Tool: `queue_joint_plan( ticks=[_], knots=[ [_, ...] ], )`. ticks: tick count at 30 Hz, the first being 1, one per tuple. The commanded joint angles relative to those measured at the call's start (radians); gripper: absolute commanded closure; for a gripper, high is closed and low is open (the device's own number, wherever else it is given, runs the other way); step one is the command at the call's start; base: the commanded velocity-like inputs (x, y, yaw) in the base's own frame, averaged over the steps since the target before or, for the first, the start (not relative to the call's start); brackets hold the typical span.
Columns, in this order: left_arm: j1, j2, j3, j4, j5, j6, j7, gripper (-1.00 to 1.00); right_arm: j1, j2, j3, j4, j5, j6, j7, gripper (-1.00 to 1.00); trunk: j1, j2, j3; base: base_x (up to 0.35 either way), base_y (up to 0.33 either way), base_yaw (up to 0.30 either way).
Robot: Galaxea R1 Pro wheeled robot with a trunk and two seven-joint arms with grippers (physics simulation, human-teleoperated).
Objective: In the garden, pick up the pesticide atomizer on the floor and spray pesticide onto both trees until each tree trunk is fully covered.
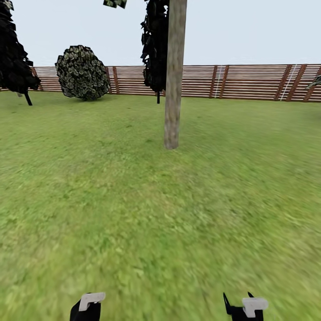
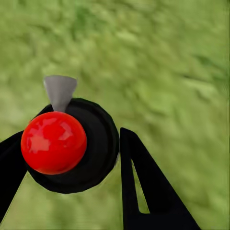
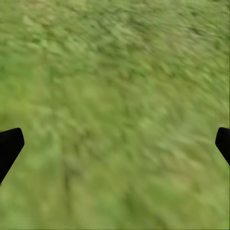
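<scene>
One step looks done: left gripper (image 2: 72, 158) is clamped on the pesticide atomizer (image 2: 64, 143), right gripper (image 3: 115, 143) spread wide and empty over lawn (image 1: 133, 214), tree trunk (image 1: 174, 76) ahead bare-looking, so spraying both trees is left.

The pesticide atomizer (image 2: 67, 143), black-bodied with a glossy red ball top and a grey cone nozzle, sits between the left gripper's fingers (image 2: 148, 187). A tree trunk (image 1: 174, 76), pale grey-brown and slightly leaning, rises from the garden lawn (image 1: 160, 214) straight ahead.
</scene>
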Motion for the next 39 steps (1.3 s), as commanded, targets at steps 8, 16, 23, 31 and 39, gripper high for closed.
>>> queue_joint_plan(
  ticks=[8, 16, 23, 31, 39],
  knots=[
    [0.0, 0.0, 0.0, 0.0, -0.001, 0.0, 0.0, 1.0, 0.0, 0.0, 0.0, 0.0, 0.0, 0.0, 0.0, -1.0, 0.0, 0.0, 0.0, 0.341, 0.0, 0.0],
    [0.0, 0.0, 0.0, 0.0, 0.0, 0.0, 0.0, 1.0, 0.0, 0.0, 0.0, 0.0, 0.0, 0.0, 0.0, -1.0, 0.0, 0.0, 0.0, 0.341, 0.0, 0.0],
    [0.0, 0.0, 0.0, 0.0, 0.0, 0.0, 0.0, 1.0, 0.0, 0.0, 0.0, 0.0, 0.0, 0.0, 0.0, -1.0, 0.0, 0.0, 0.0, 0.341, 0.0, 0.0],
    [0.0, 0.0, 0.0, 0.0, 0.0, 0.0, 0.0, 1.0, 0.0, 0.0, 0.0, 0.0, 0.0, 0.0, 0.0, -1.0, 0.0, 0.0, 0.0, 0.341, 0.0, 0.0],
    [0.0, 0.0, 0.0, 0.0, 0.001, 0.0, 0.0, 1.0, -0.001, 0.0, 0.0, 0.0, 0.0, 0.0, 0.0, -1.0, 0.0, 0.0, 0.0, 0.341, 0.0, 0.0]
  ],
)
